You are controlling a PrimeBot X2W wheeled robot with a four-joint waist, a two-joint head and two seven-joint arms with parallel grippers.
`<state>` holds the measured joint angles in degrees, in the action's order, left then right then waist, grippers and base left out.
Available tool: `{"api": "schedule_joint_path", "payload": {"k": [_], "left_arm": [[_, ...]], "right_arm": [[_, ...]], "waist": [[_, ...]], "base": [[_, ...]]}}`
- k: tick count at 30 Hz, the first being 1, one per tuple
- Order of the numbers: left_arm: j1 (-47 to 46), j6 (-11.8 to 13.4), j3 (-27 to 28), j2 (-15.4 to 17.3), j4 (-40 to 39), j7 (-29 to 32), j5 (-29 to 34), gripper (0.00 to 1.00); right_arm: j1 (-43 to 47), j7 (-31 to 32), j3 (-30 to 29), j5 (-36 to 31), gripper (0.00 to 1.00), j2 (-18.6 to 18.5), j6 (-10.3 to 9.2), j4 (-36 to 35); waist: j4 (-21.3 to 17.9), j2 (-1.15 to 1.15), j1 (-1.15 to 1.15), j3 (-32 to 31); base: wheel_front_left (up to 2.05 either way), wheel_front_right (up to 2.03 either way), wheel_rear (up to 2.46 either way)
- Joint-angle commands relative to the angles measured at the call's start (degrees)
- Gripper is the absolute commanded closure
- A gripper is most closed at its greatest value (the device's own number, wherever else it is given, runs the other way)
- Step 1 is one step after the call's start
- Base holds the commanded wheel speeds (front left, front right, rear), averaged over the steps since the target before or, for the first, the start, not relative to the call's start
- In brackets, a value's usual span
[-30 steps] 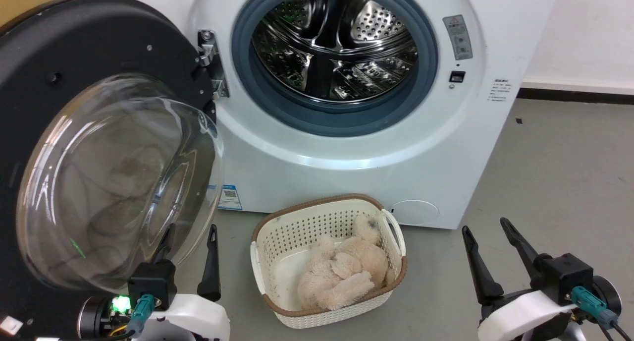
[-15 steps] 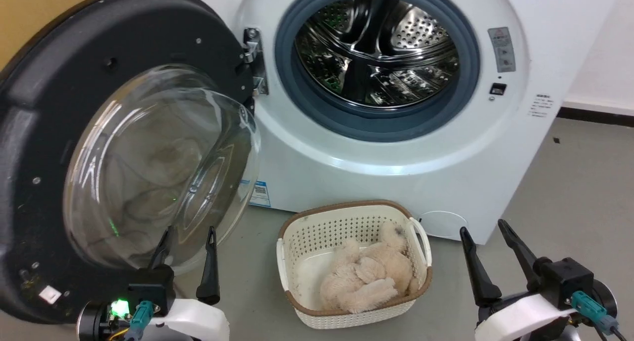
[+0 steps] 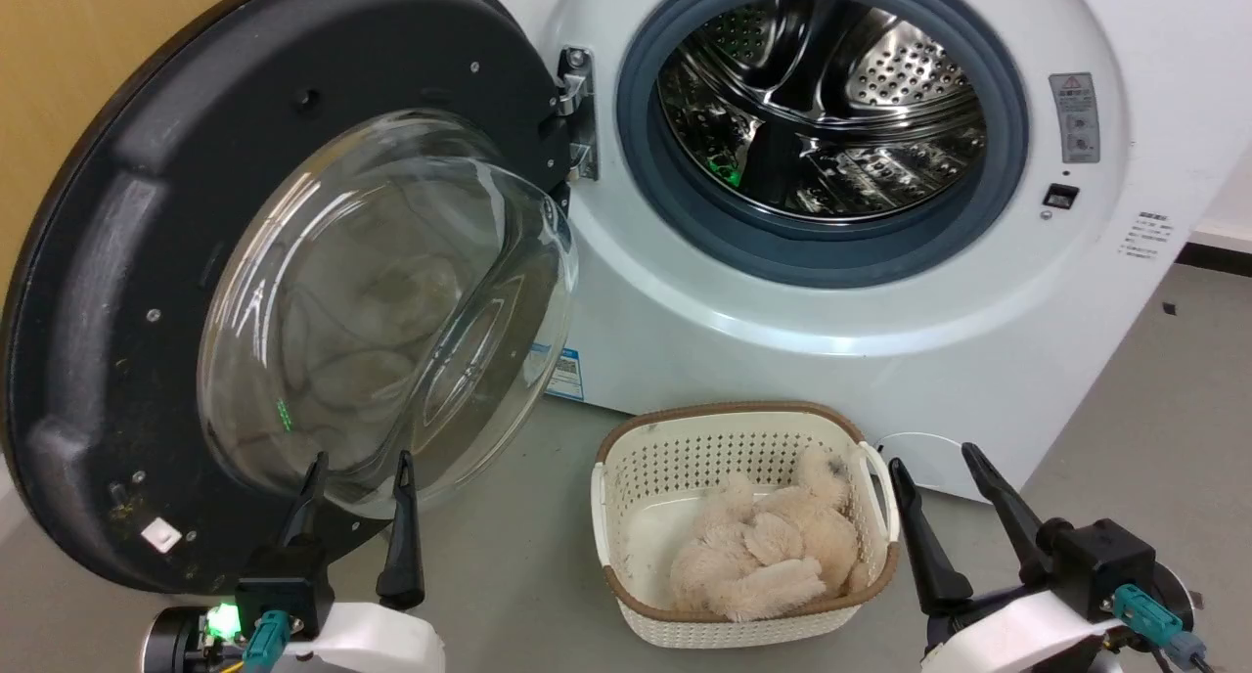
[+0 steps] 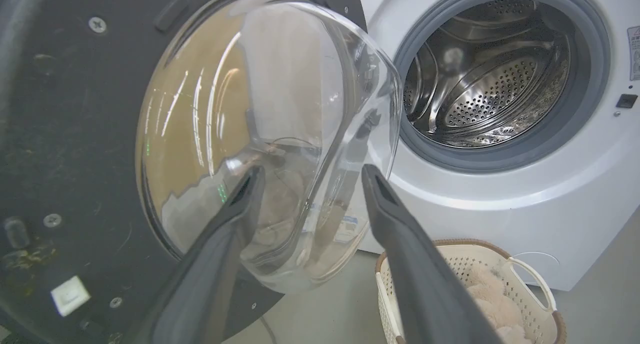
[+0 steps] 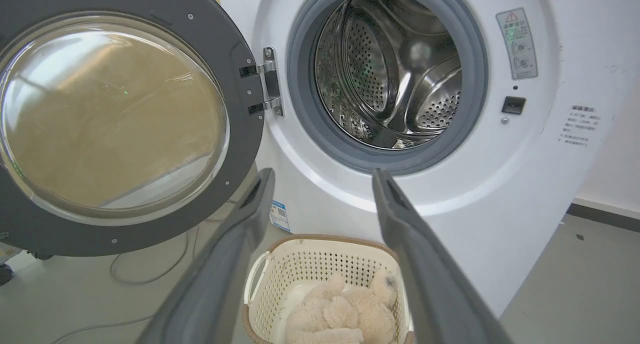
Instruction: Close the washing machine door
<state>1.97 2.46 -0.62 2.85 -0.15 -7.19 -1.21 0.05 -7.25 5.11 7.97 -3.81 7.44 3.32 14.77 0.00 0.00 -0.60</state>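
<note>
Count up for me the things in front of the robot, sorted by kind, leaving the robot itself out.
Washing machine: 1
Washing machine door: 1, hanging wide open
Laundry basket: 1, on the floor
Fluffy beige heap in the basket: 1 (one piece or several, I cannot tell)
Total: 4

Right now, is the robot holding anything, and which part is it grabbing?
Nothing is held. The left gripper is open near the washing machine door, not clamping it, and the right gripper is open and empty.
</note>
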Motion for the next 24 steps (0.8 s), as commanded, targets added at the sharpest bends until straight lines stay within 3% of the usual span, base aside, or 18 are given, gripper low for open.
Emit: {"api": "schedule_joint_path", "payload": {"k": [1, 24], "left_arm": [[0.8, 0.5, 0.2, 0.1, -0.4, -0.6, -0.5, 0.0], [2.9, 2.9, 1.0, 0.0, -3.0, -3.3, -1.4, 0.0]], "right_arm": [[-0.4, -0.5, 0.4, 0.6, 0.0, -0.4, 0.02, 0.3], [-3.8, -3.3, 5.7, 4.8, 0.0, -2.4, 0.03, 3.3]], "waist": [[0.5, 0.0, 0.0, 0.1], [6.6, 0.0, 0.0, 1.2]], "base": [[0.0, 0.0, 0.0], [0.0, 0.0, 0.0]]}}
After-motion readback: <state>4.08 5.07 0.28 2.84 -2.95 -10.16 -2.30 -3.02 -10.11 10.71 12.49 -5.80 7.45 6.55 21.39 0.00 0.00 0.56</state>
